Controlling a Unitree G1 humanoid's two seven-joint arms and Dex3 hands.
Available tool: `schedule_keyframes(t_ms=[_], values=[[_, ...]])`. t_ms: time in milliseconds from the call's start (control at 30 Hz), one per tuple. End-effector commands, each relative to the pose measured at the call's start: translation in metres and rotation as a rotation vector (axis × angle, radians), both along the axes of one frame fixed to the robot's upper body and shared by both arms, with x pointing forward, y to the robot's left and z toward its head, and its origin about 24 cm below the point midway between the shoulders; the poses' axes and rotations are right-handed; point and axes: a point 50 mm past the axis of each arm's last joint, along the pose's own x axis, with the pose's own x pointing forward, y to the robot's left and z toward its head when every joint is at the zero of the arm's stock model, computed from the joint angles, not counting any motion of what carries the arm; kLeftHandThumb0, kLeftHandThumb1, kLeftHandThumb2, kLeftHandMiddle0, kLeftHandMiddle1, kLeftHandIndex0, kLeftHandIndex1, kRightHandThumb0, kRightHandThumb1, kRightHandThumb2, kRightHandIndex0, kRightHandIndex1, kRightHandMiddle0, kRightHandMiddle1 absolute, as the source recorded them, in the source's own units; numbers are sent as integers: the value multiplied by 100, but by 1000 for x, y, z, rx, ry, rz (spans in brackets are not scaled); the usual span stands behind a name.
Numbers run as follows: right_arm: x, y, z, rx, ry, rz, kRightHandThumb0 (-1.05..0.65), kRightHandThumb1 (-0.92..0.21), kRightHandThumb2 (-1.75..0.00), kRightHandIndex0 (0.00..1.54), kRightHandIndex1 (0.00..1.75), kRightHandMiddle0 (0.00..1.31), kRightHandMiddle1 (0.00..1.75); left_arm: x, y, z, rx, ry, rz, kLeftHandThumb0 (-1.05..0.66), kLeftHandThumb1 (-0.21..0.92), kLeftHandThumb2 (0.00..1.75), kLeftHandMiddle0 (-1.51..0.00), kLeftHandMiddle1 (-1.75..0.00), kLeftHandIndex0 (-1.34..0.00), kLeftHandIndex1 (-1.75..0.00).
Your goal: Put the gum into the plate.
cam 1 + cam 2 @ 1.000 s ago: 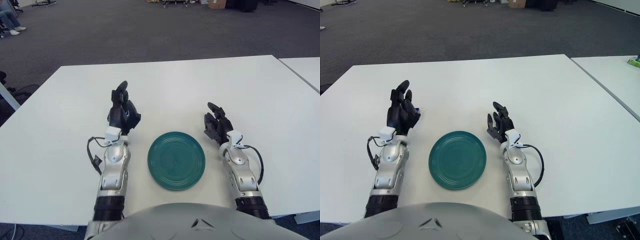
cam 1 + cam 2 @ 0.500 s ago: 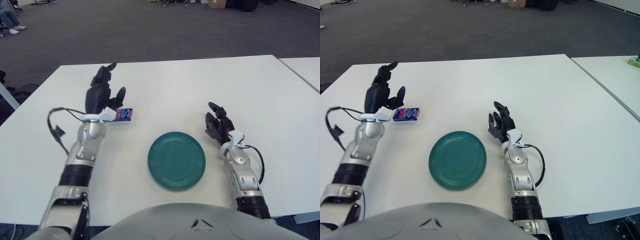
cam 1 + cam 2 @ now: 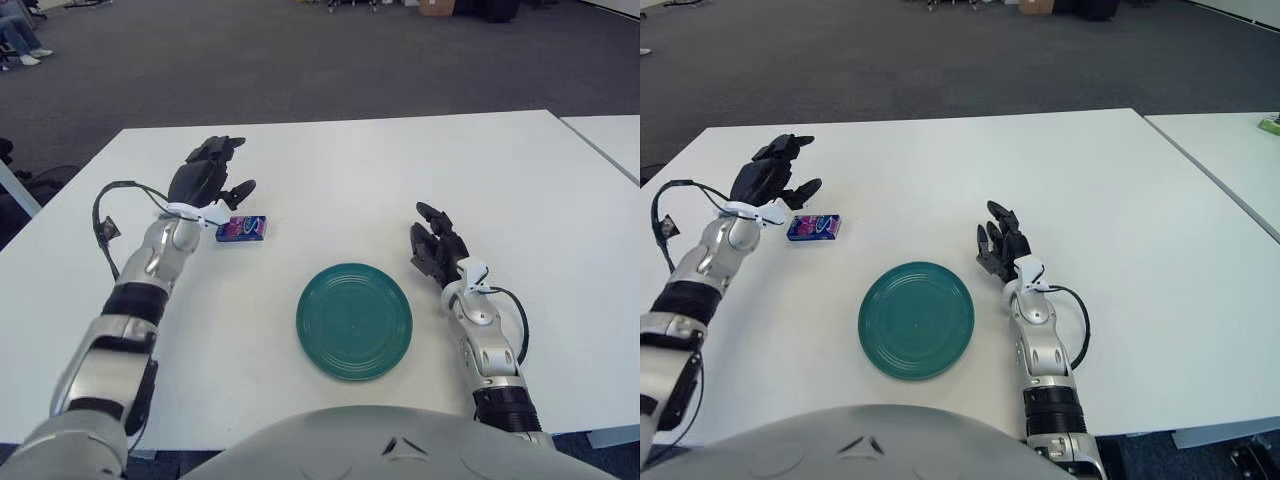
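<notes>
Your left hand (image 3: 208,172) shifted back-left, fingers spread, empty, poised over gum (image 3: 241,228) for grasp; plate (image 3: 353,320) near front edge; right hand (image 3: 433,247) idle beside plate, fingers loosely curled

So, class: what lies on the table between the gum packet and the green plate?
Nothing: between the gum packet and the green plate there is only bare white table, as both eye views show. The left hand shows behind and left of the gum.

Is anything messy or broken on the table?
Nothing stands out. The gum lies flat on the table, just outside the empty green plate. The left hand shows open just left of the gum; the right hand shows right of the plate.
</notes>
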Motion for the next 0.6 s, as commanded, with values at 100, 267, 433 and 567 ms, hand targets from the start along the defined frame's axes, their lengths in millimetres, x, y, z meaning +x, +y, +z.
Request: schedule_keyframes(t_ms=[100, 267, 433, 567], values=[[-9, -4, -18, 8, 98, -18, -62, -92, -70, 29, 1, 0, 51, 7, 12, -2, 101, 98, -28, -98, 92, 62, -28, -1, -2, -90], [-10, -6, -20, 4, 95, -24, -62, -92, -69, 31, 2, 0, 54, 10, 13, -13, 127, 184, -35, -96, 92, 57, -27, 0, -3, -91], [-11, -8, -22, -2, 90, -29, -62, -92, -69, 32, 2, 0, 57, 13, 12, -19, 128, 242, -43, -95, 92, 53, -27, 0, -5, -92], [-12, -9, -23, -6, 86, -32, -62, -92, -69, 33, 2, 0, 59, 15, 11, -22, 107, 277, -46, -94, 92, 50, -27, 0, -5, -92]])
